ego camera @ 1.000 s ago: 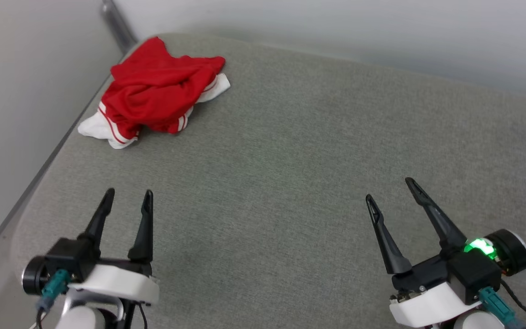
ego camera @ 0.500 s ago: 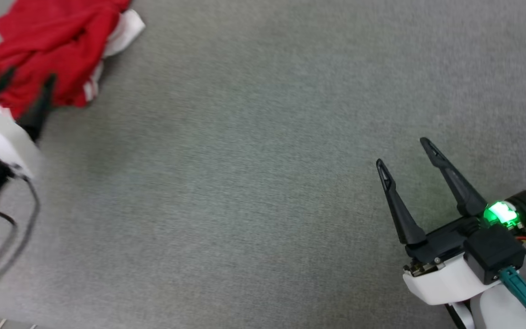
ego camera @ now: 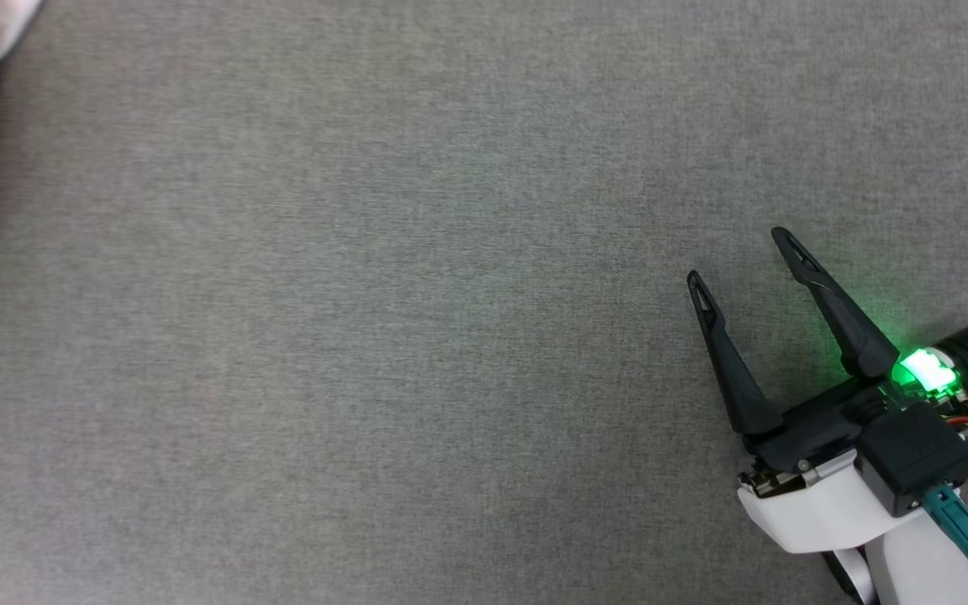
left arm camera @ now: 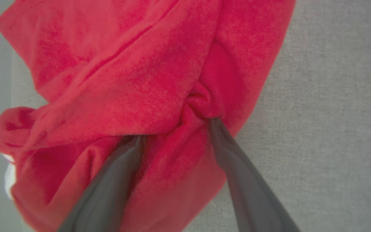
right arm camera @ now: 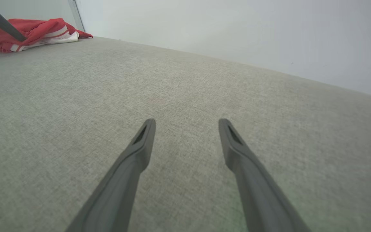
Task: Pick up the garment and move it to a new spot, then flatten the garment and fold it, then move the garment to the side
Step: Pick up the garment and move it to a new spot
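Straddling a fold of the red garment (left arm camera: 124, 64), the left pincer (left arm camera: 175, 129), spread wide; right pincer (ego camera: 736, 255) wide too, well away.

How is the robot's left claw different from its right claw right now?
The left gripper has its tips poked into the folds of the red garment. The right gripper is over the grey surface, well away from the garment. The left gripper's tips are hidden by cloth, but the right gripper's tips show fully. Both are open, with two long dark fingers.
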Controlling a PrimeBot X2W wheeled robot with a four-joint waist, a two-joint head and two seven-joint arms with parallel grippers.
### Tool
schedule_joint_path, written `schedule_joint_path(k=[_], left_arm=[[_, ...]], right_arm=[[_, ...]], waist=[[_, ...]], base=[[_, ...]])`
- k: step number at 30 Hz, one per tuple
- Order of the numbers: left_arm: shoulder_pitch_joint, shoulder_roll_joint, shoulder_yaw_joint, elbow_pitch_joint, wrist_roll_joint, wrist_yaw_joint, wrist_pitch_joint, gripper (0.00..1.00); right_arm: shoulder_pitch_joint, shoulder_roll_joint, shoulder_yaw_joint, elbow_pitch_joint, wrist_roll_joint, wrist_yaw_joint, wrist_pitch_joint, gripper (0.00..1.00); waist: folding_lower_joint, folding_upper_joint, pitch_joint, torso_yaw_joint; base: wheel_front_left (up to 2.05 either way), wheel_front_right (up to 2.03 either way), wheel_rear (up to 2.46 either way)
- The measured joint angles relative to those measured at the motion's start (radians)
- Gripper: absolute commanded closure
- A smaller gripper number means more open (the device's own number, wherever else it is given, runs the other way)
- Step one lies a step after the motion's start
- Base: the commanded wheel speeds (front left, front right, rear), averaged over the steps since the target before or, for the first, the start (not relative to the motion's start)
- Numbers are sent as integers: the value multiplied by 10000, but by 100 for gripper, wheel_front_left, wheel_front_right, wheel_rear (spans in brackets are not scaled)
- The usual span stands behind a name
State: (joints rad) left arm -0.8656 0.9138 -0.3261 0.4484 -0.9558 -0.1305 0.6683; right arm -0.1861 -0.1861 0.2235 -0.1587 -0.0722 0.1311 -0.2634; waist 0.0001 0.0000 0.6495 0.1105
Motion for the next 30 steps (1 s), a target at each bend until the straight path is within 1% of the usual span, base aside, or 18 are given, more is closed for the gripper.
schedule_joint_path(k=[4,9,10,11,14,19,25,28,29,30], left_arm=[[-247,104,-125,357,-94,173,815,0],[-436,196,-144,589,-305,341,1406,0],[-443,176,-144,627,-362,345,1467,10],[-451,146,-123,671,-472,347,1544,100],[-445,73,-109,763,-535,347,1515,100],[-260,-92,-71,970,-500,301,782,100],[69,-272,-73,848,-445,98,-449,100],[157,-337,125,688,-734,59,-1009,100],[198,-468,380,508,-1083,40,-1475,100],[198,-489,431,353,-1156,25,-1664,100]], right_arm=[[-64,4,102,-151,-73,0,-13,0],[-93,98,-23,-309,-107,2,-19,0],[-91,100,-19,-314,-138,2,-31,0],[-89,98,-15,-313,-174,2,-42,0],[-83,98,-33,-290,-176,4,-42,0],[-21,81,-88,-136,-226,0,-31,0],[58,130,-79,182,-213,0,0,0],[86,221,-63,339,-180,0,0,0],[117,309,-63,401,-157,2,0,0],[131,353,-84,437,-150,0,0,0]], waist=[[0,0,341,-207],[-1,0,612,-390],[-2,0,628,-406],[-2,0,632,-410],[-2,0,569,-404],[-1,0,266,-356],[0,0,-441,-305],[-1,0,-932,-297],[-1,0,-1299,-299],[-1,0,-1485,-302]], base=[[0,0,0],[0,0,0],[0,0,0],[0,0,0],[0,0,0],[0,0,0],[0,0,0],[0,0,0],[0,0,0],[0,0,0]])
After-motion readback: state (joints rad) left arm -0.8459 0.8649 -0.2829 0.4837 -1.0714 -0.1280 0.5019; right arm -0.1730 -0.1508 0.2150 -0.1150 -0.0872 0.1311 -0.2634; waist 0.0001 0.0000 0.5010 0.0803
